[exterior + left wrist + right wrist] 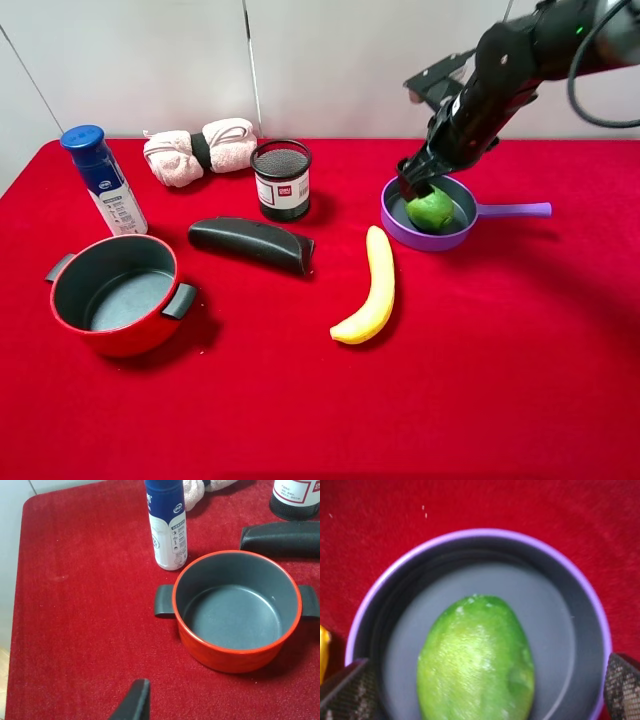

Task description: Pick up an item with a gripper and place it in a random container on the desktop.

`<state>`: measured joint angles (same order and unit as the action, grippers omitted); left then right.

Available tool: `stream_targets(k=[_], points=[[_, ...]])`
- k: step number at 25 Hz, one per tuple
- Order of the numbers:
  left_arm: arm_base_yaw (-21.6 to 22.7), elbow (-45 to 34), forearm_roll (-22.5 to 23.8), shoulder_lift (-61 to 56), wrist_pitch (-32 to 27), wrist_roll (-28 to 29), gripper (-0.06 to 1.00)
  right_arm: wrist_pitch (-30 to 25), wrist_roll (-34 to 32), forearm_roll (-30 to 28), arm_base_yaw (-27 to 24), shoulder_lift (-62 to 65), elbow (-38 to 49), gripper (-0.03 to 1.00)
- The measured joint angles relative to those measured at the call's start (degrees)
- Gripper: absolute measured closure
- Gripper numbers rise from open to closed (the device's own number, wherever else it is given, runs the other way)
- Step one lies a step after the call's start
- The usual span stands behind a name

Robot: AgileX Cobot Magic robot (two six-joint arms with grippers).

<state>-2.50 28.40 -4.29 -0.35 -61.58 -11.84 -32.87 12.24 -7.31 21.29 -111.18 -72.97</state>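
The green lime point(432, 210) lies inside the small purple frying pan point(400, 226), which stands on the red desktop point(480, 350) at the right. My right gripper point(418, 190) hangs just above the pan and over the lime. In the right wrist view its two fingers stand wide apart on either side of the lime point(477, 660), at the pan's rim point(485, 532). The right gripper point(485, 687) is open and grips nothing. Only one black fingertip point(136, 700) of my left gripper shows, above the cloth near the red pot.
A red two-handled pot point(120, 292) stands at the front left, with a blue-capped bottle point(102, 178) behind it. A rolled towel point(198, 150), a black mesh cup point(282, 180), a black case point(252, 243) and a yellow banana point(370, 288) lie mid-table.
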Motion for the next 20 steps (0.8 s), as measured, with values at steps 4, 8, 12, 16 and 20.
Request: stream_targets(k=[4,8,12,16,20], points=[[0.0,0.0,0.0,0.0,0.0,0.0,-0.04,-3.5,0.0,0.0,0.0,3.6,0.0,0.27],[0.0,0.0,0.0,0.0,0.0,-0.1,-0.04,-8.9,0.0,1.1,0.0,8.2,0.0,0.27],[0.0,0.0,0.0,0.0,0.0,-0.1,-0.04,-13.6,0.0,3.1,0.0,14.1,1.2,0.27],[0.0,0.0,0.0,0.0,0.0,-0.1,-0.04,-15.6,0.0,4.9,0.0,21.3,5.9,0.27],[0.0,0.0,0.0,0.0,0.0,-0.1,-0.04,-16.0,-0.4,6.3,0.0,28.5,11.3,0.27]])
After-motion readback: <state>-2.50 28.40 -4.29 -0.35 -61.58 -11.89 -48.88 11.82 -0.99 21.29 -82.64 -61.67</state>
